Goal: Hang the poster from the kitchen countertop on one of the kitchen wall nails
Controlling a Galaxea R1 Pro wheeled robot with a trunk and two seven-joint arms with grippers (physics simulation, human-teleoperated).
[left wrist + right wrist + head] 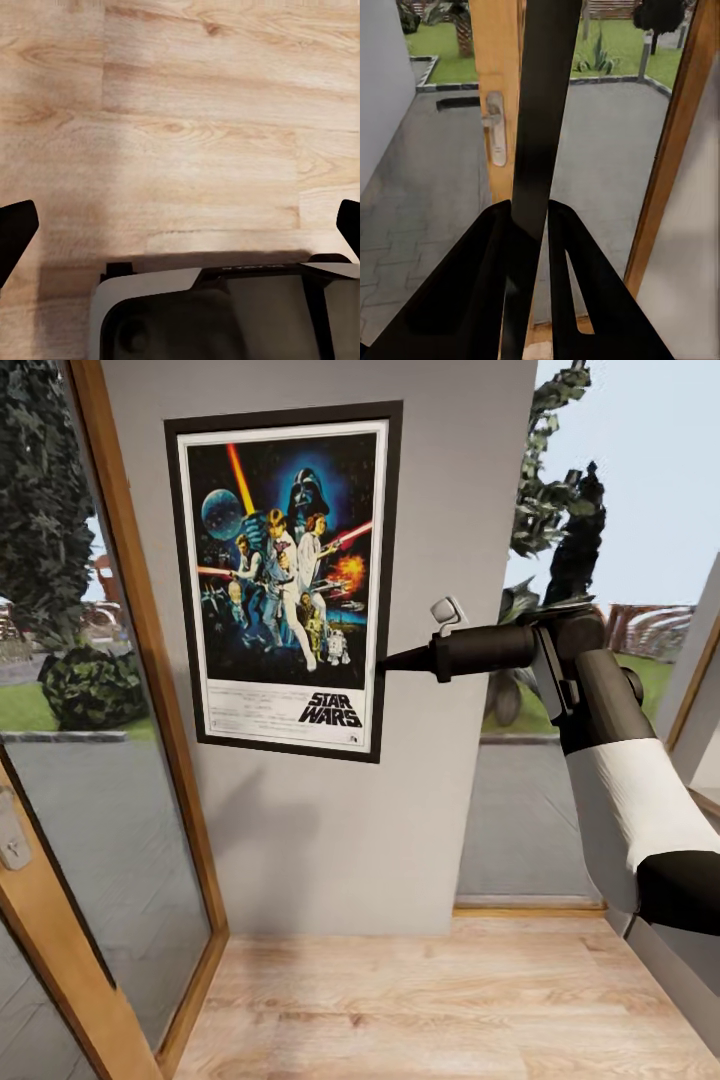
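Grey wall panel (330,830) stands straight ahead w/ the poster (286,575) held in the air in front of it, upright, upper left of the panel: black frame, white border, dark blue art, "STAR WARS" lettering at bottom. Right gripper (385,660) reaches in from the right at mid-height, tips at the poster's right edge. In the right wrist view its fingers (480,285) are pressed together on the black frame edge (540,112), which runs up btwn them. Left gripper (180,225) hangs over the wooden floor (180,112), fingers spread wide apart, nothing btwn them. Wood-framed glass door (120,660) stands to the left, w/ a metal handle plate (496,127); window (620,510) right of the panel. Paving, lawn & bushes lie beyond.
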